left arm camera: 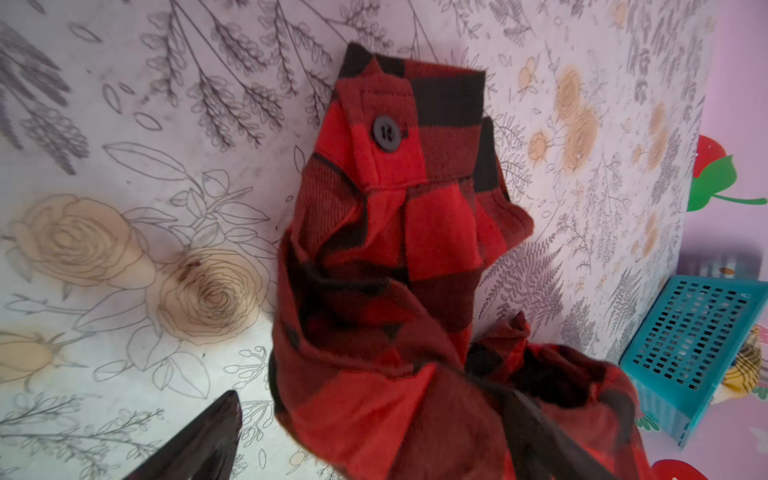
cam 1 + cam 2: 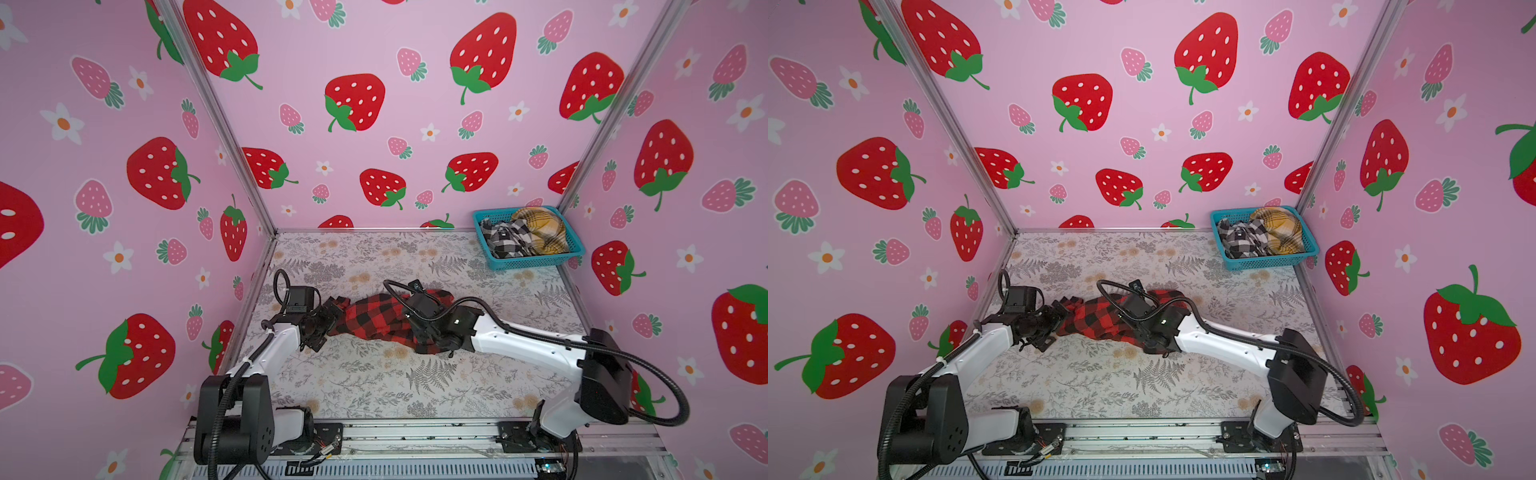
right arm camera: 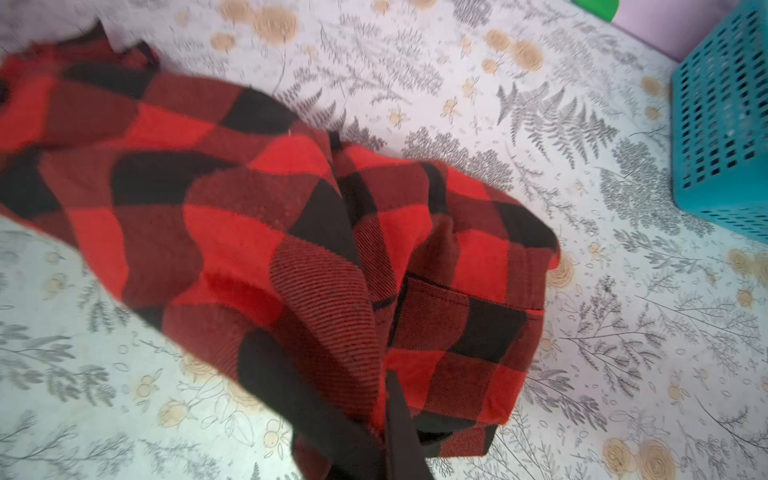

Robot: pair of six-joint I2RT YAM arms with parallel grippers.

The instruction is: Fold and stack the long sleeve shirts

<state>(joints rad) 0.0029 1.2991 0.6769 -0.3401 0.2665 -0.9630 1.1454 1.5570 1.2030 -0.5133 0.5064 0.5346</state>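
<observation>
**Red-and-black shirt** (image 2: pixel 374 320): soft, brushed check cloth, bunched into a rumpled roll in the middle of the surface (image 2: pixel 374 386). Its long axis runs side to side between the two arms.

- **Left end of the roll:** a sleeve ends here in a stitched cuff (image 1: pixel 411 124) with a dark round button (image 1: pixel 386 132). The left end effector (image 2: pixel 326 326) sits at this end, jaws spread wide and holding nothing, with the cuff just ahead of it.
- **Right end of the roll:** this end is bulkier. The right end effector (image 2: pixel 426 347) is at it, closed on a fold of the cloth.

Each arm is thus nearest its own end of the roll.

The surface is flat and matte, with a floral print. In the far right corner, well apart, a teal mesh basket (image 2: pixel 528 264) holds the black-and-white shirt (image 2: pixel 505 239) and the yellow shirt (image 2: pixel 540 228), both crumpled.
</observation>
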